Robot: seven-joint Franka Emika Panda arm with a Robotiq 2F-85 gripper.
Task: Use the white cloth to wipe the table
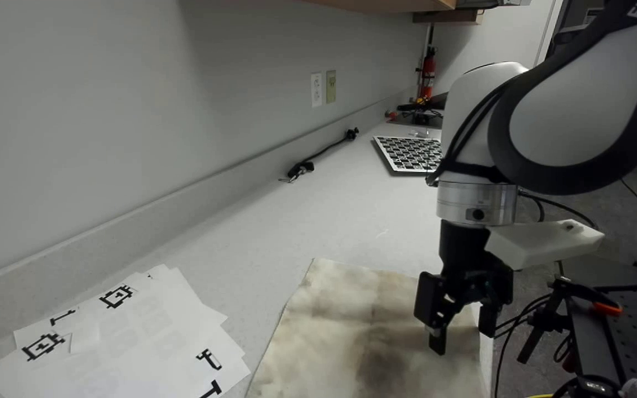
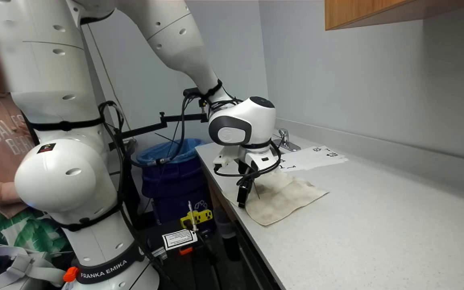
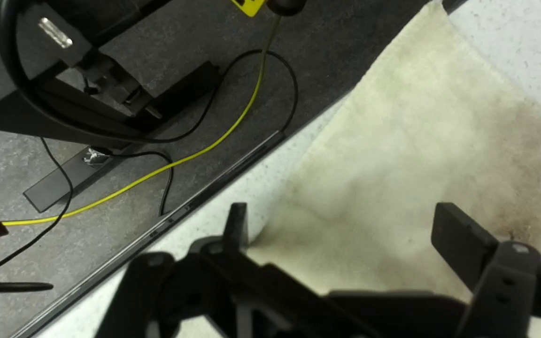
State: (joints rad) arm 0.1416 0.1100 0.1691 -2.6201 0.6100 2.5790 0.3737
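The white cloth lies spread and slightly wrinkled on the white table, with grey-brown stains. It also shows in an exterior view and in the wrist view, near the table's straight front edge. My gripper points down over the front-edge side of the cloth. In the wrist view my gripper has its fingers wide apart with nothing held between them. The cloth is beneath both fingers or close to them; I cannot tell whether the tips touch it.
Paper sheets with black markers lie beside the cloth toward the wall. A checkered board and a black cable lie farther along the table. A faucet stands at the far end. A blue bin stands off the front edge.
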